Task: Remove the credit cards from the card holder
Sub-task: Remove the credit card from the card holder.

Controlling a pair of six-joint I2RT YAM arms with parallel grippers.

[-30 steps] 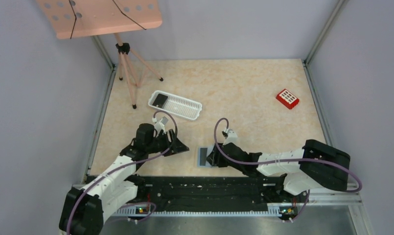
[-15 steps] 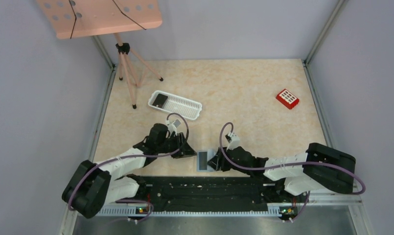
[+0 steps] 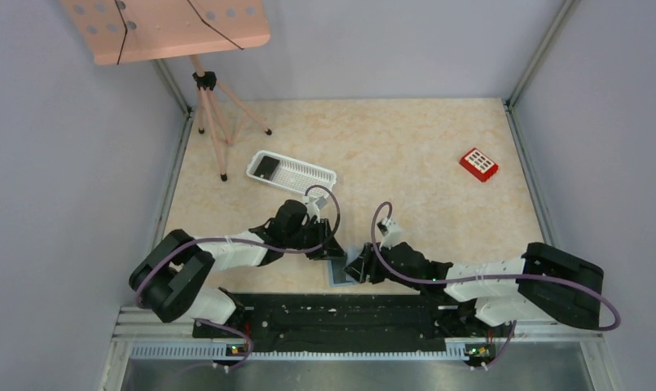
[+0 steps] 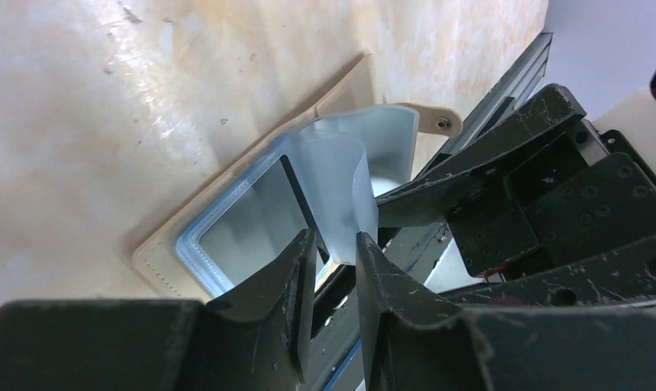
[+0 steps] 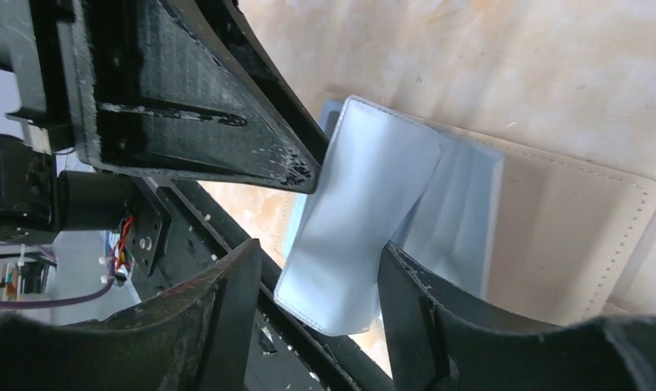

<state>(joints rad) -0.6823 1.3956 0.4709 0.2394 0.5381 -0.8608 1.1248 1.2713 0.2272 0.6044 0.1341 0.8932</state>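
From above, your card holder lies at the worktop's near edge, just beside the black rail. The left gripper and right gripper crowd over it. Open worktop runs far and right toward the red box.

Left wrist view: the jaws are nearly together at a raised pale flap; you cannot tell whether they grip it.

Right wrist view: the jaws stand apart, with the flap between them.
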